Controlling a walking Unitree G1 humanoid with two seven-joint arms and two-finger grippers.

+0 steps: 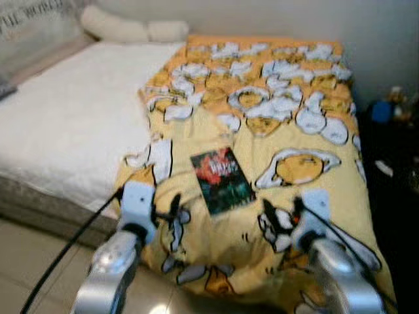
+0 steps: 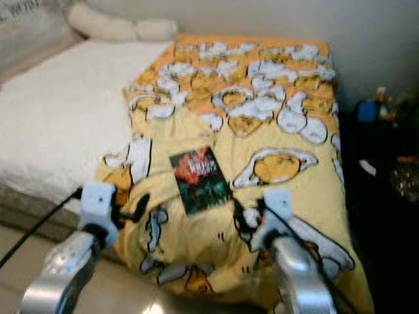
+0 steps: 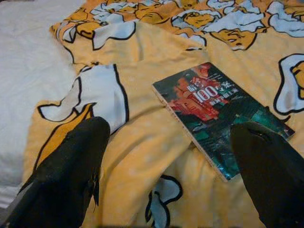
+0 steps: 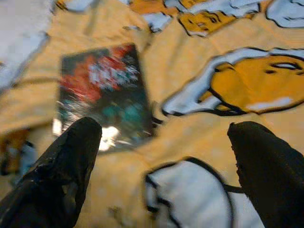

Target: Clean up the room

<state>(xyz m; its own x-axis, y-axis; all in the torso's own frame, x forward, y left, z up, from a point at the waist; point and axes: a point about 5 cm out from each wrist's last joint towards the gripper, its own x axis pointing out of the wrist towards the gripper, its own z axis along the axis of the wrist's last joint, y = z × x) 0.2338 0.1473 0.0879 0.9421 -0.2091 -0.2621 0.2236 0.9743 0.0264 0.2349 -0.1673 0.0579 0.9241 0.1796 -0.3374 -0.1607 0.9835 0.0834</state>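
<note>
A thin book (image 1: 221, 180) with a dark red-and-green cover lies flat on a yellow blanket (image 1: 262, 85) printed with white and orange egg figures, which covers the right side of a bed. My left gripper (image 1: 174, 205) hovers open just left of the book's near end; in the left wrist view the book (image 3: 218, 111) lies ahead between the fingers (image 3: 71, 175). My right gripper (image 1: 281, 212) is open too, over the blanket a little right of the book's near corner. The right wrist view is blurred and has the book (image 4: 102, 95) ahead, toward one finger.
A white sheet (image 1: 65, 111) covers the bed's left side, with pale pillows (image 1: 131, 29) at its head. A dark stand (image 1: 393, 170) with a blue object (image 1: 382, 111) sits right of the bed. Glossy tiled floor (image 1: 26, 261) runs along the near edge.
</note>
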